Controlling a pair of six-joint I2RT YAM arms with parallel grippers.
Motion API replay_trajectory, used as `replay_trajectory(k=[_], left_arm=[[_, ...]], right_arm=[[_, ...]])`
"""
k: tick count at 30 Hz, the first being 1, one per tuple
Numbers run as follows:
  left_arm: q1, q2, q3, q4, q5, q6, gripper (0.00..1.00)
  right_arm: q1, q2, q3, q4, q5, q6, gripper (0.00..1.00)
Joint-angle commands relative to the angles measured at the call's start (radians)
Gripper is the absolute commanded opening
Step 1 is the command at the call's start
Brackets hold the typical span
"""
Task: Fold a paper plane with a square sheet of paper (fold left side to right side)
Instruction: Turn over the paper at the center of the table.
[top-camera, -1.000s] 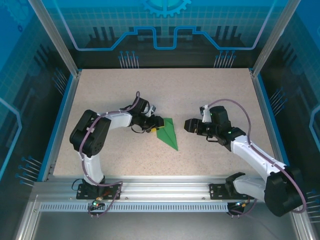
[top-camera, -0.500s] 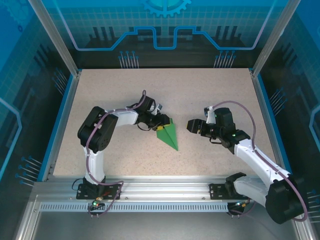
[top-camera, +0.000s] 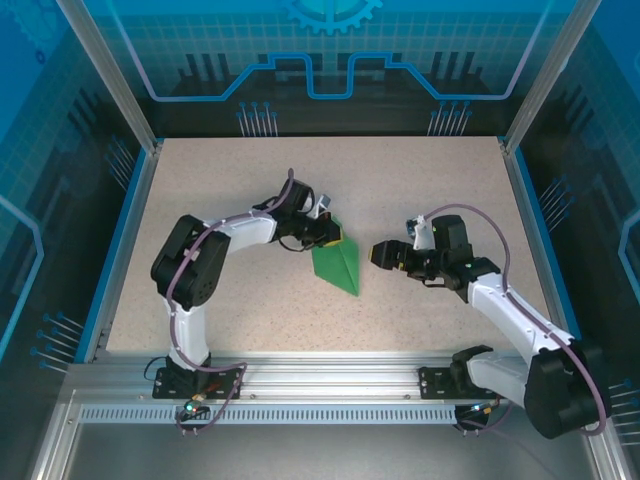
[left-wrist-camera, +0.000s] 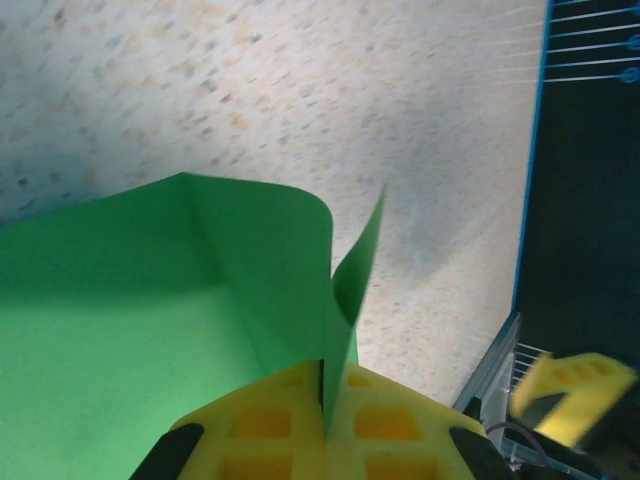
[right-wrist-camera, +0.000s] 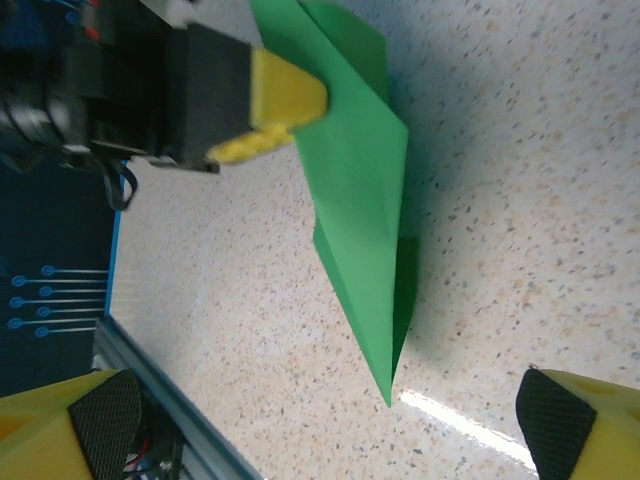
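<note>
Top external view: paper plane pinched at its wide end by the left gripper.
Thin matte green paper forms a slim creased dart, its point lying on the speckled table beyond the fingertips. The left fingers are clamped on an upright flap, judged to steady it for folding. The right gripper hovers just beside, fingers spread wide.
</note>
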Motion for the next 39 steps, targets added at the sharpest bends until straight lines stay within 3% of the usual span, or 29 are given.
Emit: replay_trajectory(k=[1,8,14,17,22,36,39], left_arm=[[0.018,-0.097,0.073,-0.050,-0.002,0.034,0.00],[0.060,-0.188,0.133,-0.035,0.023,-0.007,0.00],[0.059,-0.217,0.137,0.028,0.082,-0.063,0.00],[0.059,-0.224,0.116,0.078,0.117,-0.101,0.00],[0.060,-0.236,0.075,0.163,0.169,-0.154,0.00],[0.056,-0.268,0.024,0.216,0.223,-0.154,0.00],[0.058,-0.270,0.021,0.217,0.227,-0.150,0.09]], right_arm=[[-0.020,0.040,0.008,0.025,-0.163,-0.019,1.00],[-0.009,0.122,-0.044,0.310,-0.356,0.136,1.00],[0.026,0.157,-0.045,0.515,-0.386,0.244,0.99],[0.029,0.176,-0.028,0.603,-0.388,0.303,0.94],[0.029,0.225,0.032,0.734,-0.394,0.402,0.81],[-0.002,0.280,0.166,0.731,-0.389,0.438,0.37],[-0.002,0.276,0.163,0.713,-0.383,0.431,0.27]])
